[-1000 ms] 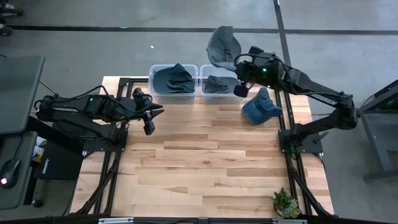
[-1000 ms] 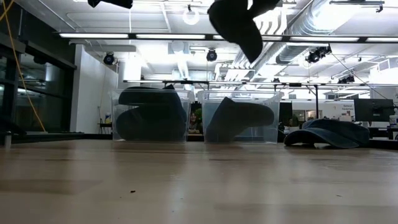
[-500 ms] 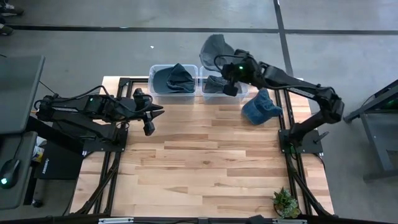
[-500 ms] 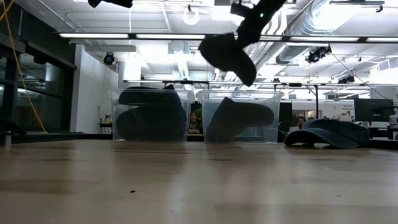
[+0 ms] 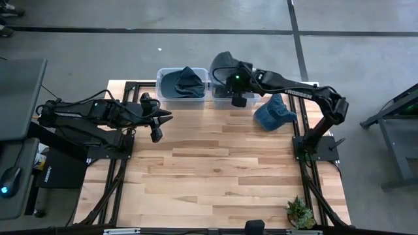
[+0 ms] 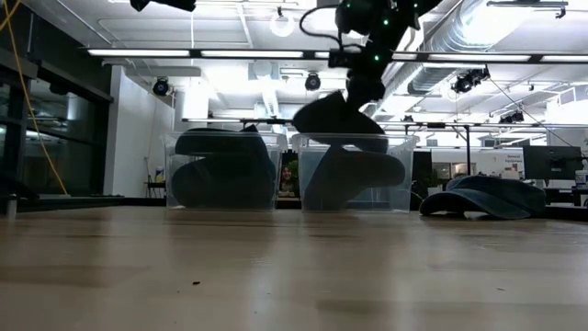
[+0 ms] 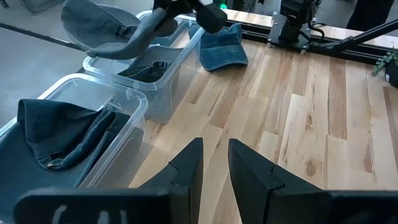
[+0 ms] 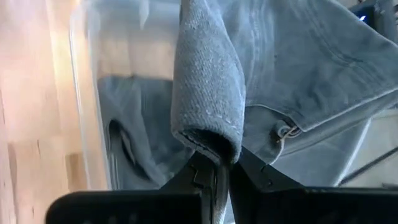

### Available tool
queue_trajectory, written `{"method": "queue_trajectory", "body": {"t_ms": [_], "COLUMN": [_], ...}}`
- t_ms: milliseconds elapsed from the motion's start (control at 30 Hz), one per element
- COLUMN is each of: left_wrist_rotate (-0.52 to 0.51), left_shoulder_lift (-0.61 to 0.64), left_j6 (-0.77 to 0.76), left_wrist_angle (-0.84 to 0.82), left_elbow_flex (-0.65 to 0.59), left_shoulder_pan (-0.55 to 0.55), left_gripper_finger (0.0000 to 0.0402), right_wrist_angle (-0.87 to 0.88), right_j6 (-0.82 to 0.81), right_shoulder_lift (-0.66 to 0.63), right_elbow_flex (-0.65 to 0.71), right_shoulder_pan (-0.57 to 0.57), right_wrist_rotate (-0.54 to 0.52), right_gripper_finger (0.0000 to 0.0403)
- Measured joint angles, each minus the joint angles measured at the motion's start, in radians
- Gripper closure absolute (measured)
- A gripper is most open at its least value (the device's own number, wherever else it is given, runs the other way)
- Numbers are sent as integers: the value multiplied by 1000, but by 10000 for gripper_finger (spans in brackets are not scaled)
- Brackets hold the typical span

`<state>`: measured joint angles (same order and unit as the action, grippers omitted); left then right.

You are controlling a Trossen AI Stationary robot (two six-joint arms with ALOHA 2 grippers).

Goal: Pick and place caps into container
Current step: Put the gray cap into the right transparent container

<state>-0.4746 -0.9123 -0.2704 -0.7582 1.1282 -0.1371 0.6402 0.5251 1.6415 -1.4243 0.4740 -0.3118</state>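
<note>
Denim cap (image 5: 222,65) hangs pinched in the right gripper (image 5: 236,99) over the right-hand clear bin (image 5: 256,96), upper centre of the high view.

Its two fingers are clamped tight on a fold of the grey-blue fabric (image 8: 208,93), and in the low view the cap (image 6: 333,117) sits just at the bin's rim (image 6: 354,138), with another cap (image 6: 354,176) already lying inside. The neighbouring left bin (image 5: 162,81) holds a dark cap (image 5: 184,81) too. One more blue cap (image 5: 274,112) lies on the wooden table (image 5: 215,176) to the right of the bins, near the right arm's base. The left gripper (image 5: 157,134) hovers over the table's left side, below the left bin, holding nothing, its fingers (image 7: 189,165) a narrow gap apart. A small plant (image 5: 300,212) stands at the lower right corner.
</note>
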Motion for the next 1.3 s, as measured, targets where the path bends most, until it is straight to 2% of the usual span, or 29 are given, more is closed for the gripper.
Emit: {"method": "queue_trajectory", "body": {"t_ms": [333,967,1300], "left_wrist_rotate": [2,5,16], "left_shoulder_lift": [0,0,0], "left_j6": [0,-1,-1], "left_wrist_angle": [0,0,0], "left_elbow_flex": [0,0,0], "left_shoulder_pan": [0,0,0], "left_gripper_finger": [328,328,328], "right_wrist_angle": [87,113,153], "right_j6": [-7,-1,-8], "right_shoulder_lift": [15,21,83], "right_elbow_flex": [0,0,0], "right_shoulder_pan": [17,70,69], "right_wrist_rotate": [11,147,192], "right_gripper_finger": [388,388,388]}}
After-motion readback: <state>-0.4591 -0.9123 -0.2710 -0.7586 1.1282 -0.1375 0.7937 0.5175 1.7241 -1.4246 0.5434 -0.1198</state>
